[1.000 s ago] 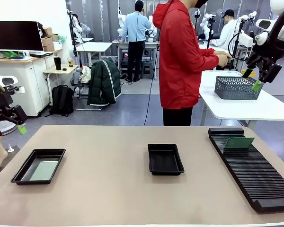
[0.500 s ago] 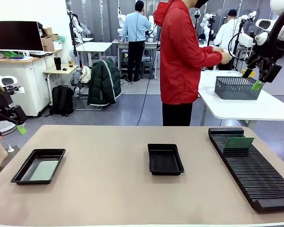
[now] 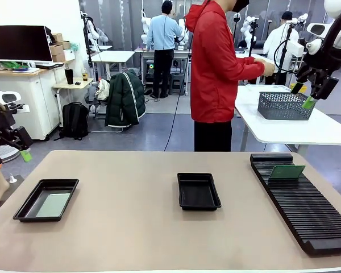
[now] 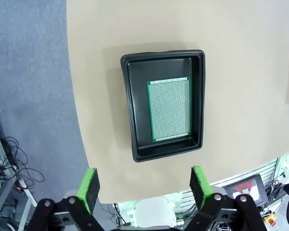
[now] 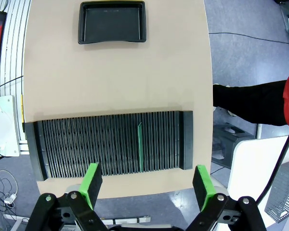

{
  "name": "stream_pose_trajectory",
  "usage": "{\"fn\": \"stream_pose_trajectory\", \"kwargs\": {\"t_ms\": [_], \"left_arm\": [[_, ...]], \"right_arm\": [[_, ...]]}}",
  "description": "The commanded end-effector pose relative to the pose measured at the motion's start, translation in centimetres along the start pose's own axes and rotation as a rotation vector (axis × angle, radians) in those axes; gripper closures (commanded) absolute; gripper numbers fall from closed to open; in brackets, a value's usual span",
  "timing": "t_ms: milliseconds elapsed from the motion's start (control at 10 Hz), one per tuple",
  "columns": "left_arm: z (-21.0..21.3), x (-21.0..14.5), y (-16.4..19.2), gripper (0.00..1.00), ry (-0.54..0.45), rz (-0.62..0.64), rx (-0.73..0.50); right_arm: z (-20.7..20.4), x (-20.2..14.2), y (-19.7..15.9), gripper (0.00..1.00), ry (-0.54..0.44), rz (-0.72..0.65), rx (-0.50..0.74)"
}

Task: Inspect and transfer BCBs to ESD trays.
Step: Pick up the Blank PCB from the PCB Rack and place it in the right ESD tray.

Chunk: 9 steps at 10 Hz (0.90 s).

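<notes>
The left gripper [image 4: 145, 186] hangs over the table [image 4: 241, 48] with its two fingers spread wide and nothing between them. At its 12 o'clock lies a black tray [image 4: 131, 110] with one green board [image 4: 169, 109] flat inside. The right gripper [image 5: 147, 185] is spread wide too and holds nothing. At its 12 o'clock a second board [image 5: 139, 147] stands on edge in the black rack [image 5: 86, 144]. Past that, an empty tray [image 5: 112, 21] sits mid-table.
</notes>
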<state>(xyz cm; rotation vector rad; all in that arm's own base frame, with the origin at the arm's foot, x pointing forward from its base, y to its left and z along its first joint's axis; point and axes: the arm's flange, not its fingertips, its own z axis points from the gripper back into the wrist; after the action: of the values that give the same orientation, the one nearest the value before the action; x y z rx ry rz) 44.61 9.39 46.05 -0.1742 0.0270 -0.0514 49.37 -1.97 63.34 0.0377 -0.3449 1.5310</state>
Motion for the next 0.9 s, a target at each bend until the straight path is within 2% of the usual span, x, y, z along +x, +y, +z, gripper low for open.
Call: {"fn": "stream_pose_trajectory", "kwargs": {"t_ms": [0, 800], "left_arm": [[-0.20, -0.08, 0.10, 0.00, -0.009, -0.008, -0.006], [-0.20, -0.08, 0.10, 0.00, -0.009, -0.008, -0.006]], "right_arm": [[-0.01, -0.10, 0.02, 0.00, 0.000, -0.001, 0.000], [-0.01, -0.10, 0.02, 0.00, 0.000, -0.001, 0.000]]}}
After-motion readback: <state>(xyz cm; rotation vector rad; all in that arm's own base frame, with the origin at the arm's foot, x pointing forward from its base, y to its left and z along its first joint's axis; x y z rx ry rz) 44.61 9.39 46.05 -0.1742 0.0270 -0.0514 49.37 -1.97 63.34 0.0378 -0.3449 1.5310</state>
